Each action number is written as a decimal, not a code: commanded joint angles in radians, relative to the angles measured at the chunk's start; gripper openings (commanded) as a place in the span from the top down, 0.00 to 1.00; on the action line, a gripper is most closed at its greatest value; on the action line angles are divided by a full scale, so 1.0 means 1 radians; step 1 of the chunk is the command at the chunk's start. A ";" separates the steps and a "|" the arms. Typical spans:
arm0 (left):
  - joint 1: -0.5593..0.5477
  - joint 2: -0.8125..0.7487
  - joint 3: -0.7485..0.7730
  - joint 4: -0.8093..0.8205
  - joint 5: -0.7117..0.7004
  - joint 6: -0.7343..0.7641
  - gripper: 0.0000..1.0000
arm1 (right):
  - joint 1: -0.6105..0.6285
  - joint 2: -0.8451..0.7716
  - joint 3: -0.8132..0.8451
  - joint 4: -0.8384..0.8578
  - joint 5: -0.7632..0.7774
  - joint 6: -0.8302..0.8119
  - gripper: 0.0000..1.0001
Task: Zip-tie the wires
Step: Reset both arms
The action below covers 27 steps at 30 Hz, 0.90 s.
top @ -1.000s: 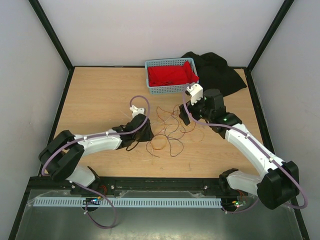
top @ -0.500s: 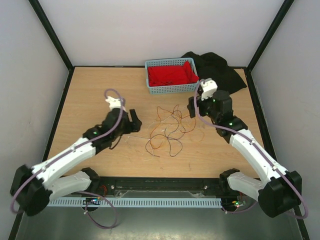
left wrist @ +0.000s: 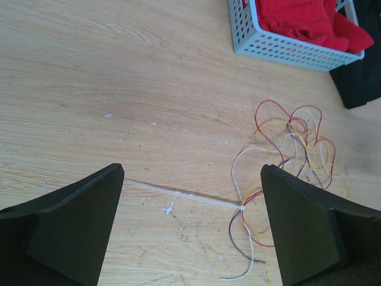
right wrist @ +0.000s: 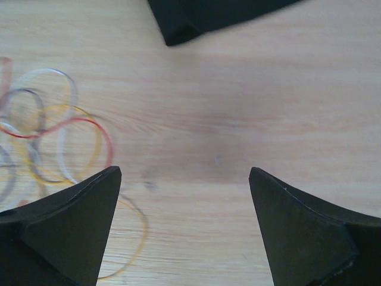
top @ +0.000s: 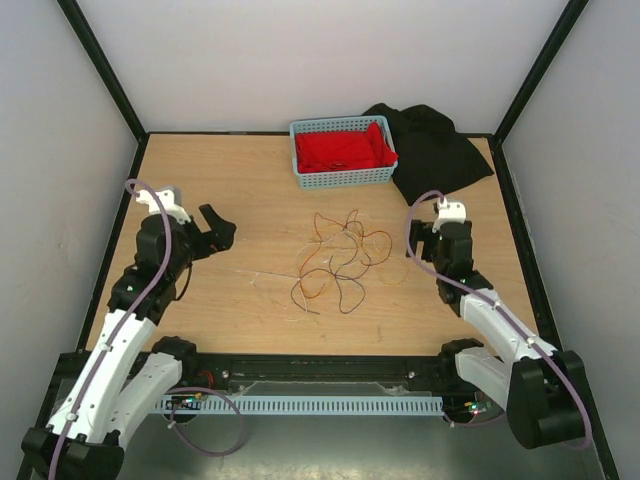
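Wires [top: 336, 258] lie zip-tied near basket [top: 343, 179] and black cloth [top: 440, 150]

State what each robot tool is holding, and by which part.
Nothing: left tool and right tool stand open and empty, away from the thin curly coloured wires.

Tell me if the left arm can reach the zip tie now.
Probably yes: the left gripper stands open, and the zip tie lies on bare table just ahead, its far end at the wires.

We pulled the left end effector [left wrist: 191, 168] and right end effector [right wrist: 184, 173] away from the wires [top: 335, 260], spreading the left's jaws.
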 commanded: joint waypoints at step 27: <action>0.280 0.370 -0.144 0.501 0.097 0.374 0.01 | -0.005 0.464 -0.388 1.245 0.130 -0.097 0.01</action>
